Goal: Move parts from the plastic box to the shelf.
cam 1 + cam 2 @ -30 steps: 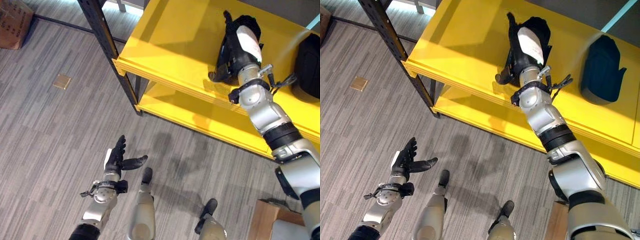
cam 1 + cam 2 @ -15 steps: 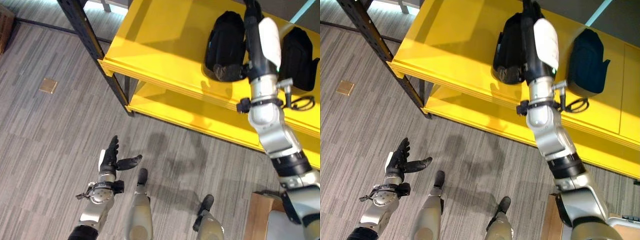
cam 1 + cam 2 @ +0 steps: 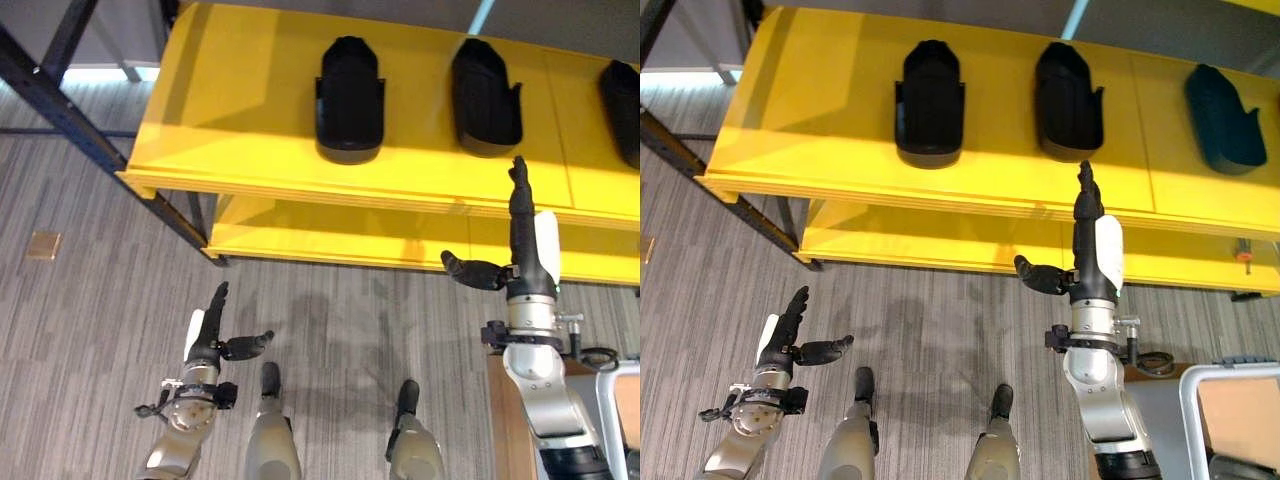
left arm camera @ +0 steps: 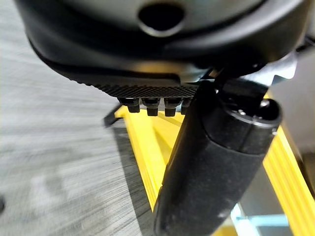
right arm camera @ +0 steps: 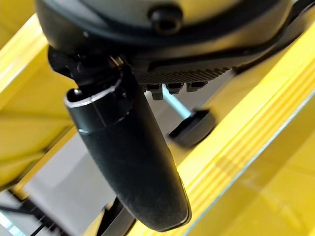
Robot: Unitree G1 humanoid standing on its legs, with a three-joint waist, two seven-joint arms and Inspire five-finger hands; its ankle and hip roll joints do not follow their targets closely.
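A yellow shelf [image 3: 250, 120] with two levels crosses the upper part of the head camera views, held by a dark metal frame [image 3: 90, 130] at its left end. Three black parts lie in a row on its upper level. The left part [image 3: 350, 98] lies with its long axis running from the shelf's front edge toward the back, its wider rounded end toward the front edge. The middle part [image 3: 485, 95] lies just to its right, with the same front-to-back axis, turned slightly. The third part [image 3: 1224, 118] sits farther right, well apart from the other two, angled a little.

The right hand [image 3: 520, 250] is raised in front of the shelf's front edge, below and slightly right of the middle part and apart from it. Its fingers are straight and point up toward the shelf, the thumb sticks out to the left, and it holds nothing. Nothing stands between this hand and the parts except the shelf's front lip.

The left hand [image 3: 208, 335] hangs low over the grey striped floor [image 3: 90, 300], well apart from the shelf, fingers straight, thumb spread, empty.

A white-rimmed plastic box [image 3: 1232, 410] shows at the lower right, beside the right arm. A small tan square [image 3: 44, 244] lies on the floor to the left.
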